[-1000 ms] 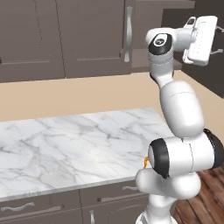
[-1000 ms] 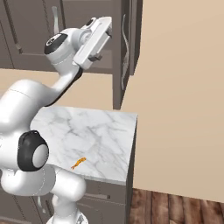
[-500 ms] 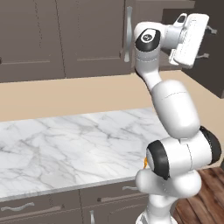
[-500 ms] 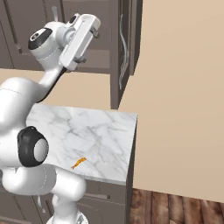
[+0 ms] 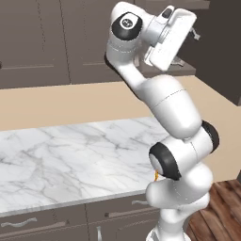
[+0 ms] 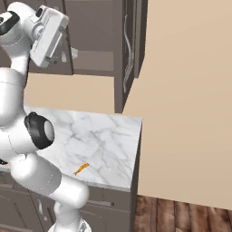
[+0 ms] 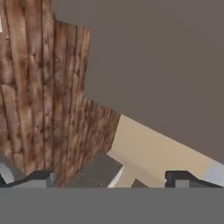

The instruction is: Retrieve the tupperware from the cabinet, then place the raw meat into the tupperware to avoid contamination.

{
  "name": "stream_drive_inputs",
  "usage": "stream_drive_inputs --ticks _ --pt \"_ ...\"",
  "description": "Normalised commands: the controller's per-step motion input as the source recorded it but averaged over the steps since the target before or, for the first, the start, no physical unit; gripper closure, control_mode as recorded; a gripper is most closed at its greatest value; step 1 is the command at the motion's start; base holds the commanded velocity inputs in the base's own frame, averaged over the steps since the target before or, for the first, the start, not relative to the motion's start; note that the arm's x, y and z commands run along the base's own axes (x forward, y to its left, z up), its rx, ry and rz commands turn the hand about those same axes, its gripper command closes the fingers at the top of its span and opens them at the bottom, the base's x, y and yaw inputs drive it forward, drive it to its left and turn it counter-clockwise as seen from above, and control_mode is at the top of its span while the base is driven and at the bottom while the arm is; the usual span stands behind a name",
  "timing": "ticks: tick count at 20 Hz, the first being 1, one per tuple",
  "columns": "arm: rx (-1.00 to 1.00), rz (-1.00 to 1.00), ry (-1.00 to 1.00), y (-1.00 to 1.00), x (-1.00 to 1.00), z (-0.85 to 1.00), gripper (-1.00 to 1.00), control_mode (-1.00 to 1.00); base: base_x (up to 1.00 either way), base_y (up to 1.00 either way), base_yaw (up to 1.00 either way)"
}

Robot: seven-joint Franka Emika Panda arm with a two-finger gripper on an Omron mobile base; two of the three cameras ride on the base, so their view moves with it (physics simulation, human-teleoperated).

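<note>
cabinet (image 6: 129,50): set above the counter's right end, door swung open.
raw meat (image 6: 81,169): laid on the marble counter (image 6: 104,145), near its front edge.
drawers (image 5: 56,223): placed below the counter.

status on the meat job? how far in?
Done: cabinet door is open. In hand: nothing; the open pincer sits in front of the cabinet. Left: grab the tupperware, set it on the counter, put the meat in.
</note>
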Motion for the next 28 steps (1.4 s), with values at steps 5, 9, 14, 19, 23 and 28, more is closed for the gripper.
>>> stream_drive_inputs --ticks 5,9,14,19,23,28 --pt "0.19 0.18 -0.59 0.61 0.27 -0.12 -1.0 -1.0 0.0 0.0 0.0" --pt "0.22 0.19 -0.81 0.38 0.24 -0.39 -1.0 -1.0 0.0 0.0 0.0" --pt "0.23 0.21 -0.68 0.3 0.13 -0.67 -1.0 -1.0 0.0 0.0 0.0" --pt "0.23 0.18 -0.34 0.03 0.0 -0.65 -1.0 -1.0 0.0 0.0 0.0" --pt "0.2 0.21 -0.33 -0.19 -0.14 -0.44 -1.0 -1.0 0.0 0.0 0.0" --pt "0.13 0.31 -0.46 -0.21 -0.7 -0.3 -1.0 -1.0 0.0 0.0 0.0"
